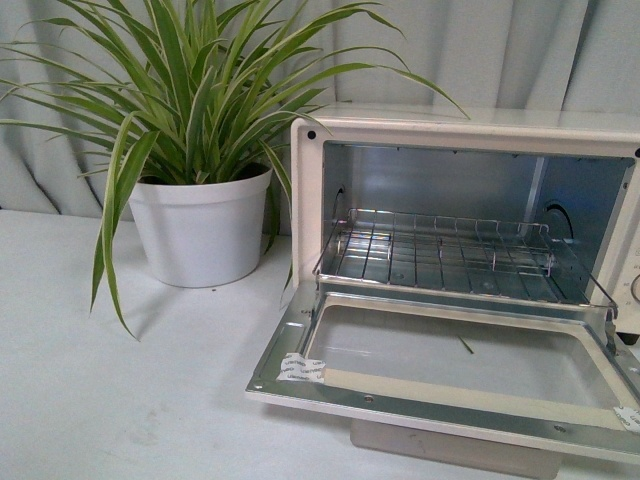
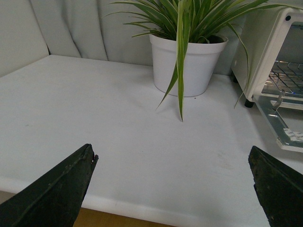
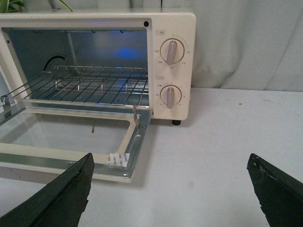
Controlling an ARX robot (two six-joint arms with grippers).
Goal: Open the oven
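The cream-white oven (image 1: 305, 180) stands at the right of the white table. Its glass door (image 1: 450, 365) hangs fully down and lies flat, showing the wire rack (image 1: 440, 250) and shiny metal inside. In the right wrist view the oven (image 3: 177, 28) shows with two knobs (image 3: 171, 51), and the lowered door (image 3: 66, 137) lies in front of it. My right gripper (image 3: 170, 187) is open and empty, over the table beside the door's corner. My left gripper (image 2: 173, 184) is open and empty near the table's front edge, well apart from the oven (image 2: 265, 52). Neither arm shows in the front view.
A spider plant in a white pot (image 1: 200, 230) stands left of the oven, its leaves hanging over the table; it also shows in the left wrist view (image 2: 187, 64). A grey curtain (image 1: 500, 50) hangs behind. The table's front edge (image 2: 142, 210) is near my left gripper.
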